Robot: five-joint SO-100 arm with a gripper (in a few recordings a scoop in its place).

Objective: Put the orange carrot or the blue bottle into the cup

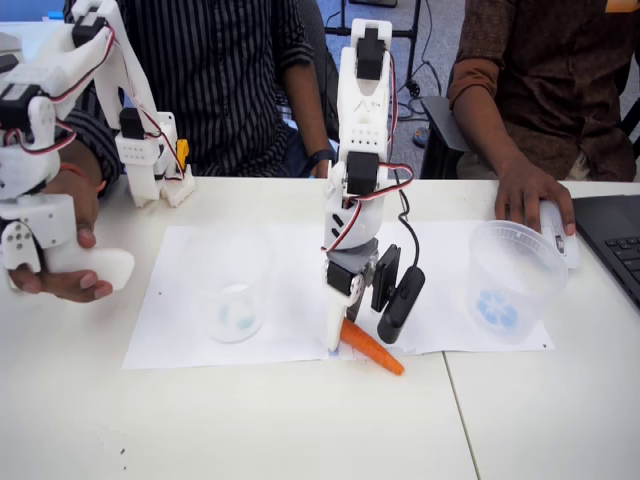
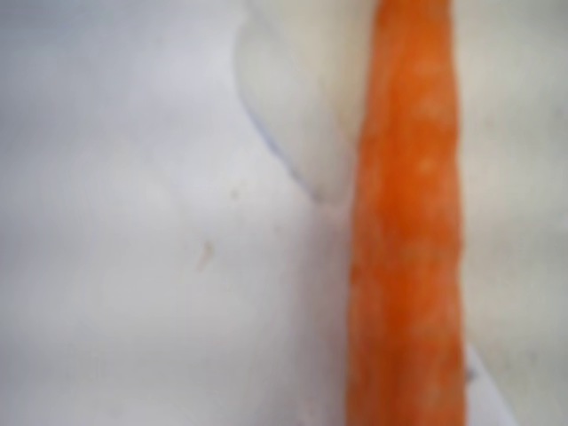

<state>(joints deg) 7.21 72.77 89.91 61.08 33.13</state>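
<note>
One spread gripper straddles the orange carrot; the cup lies at nine o'clock. Off-centre closure could squirt the tapered carrot sideways.

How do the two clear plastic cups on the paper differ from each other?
The cup stands left of the gripper in the fixed view; the other cup stands right of it. The cup has faint green-teal blotches on its base; the other cup has a blue round emblem. A person's hand is just behind the other cup. Both are translucent, upright and empty.
</note>
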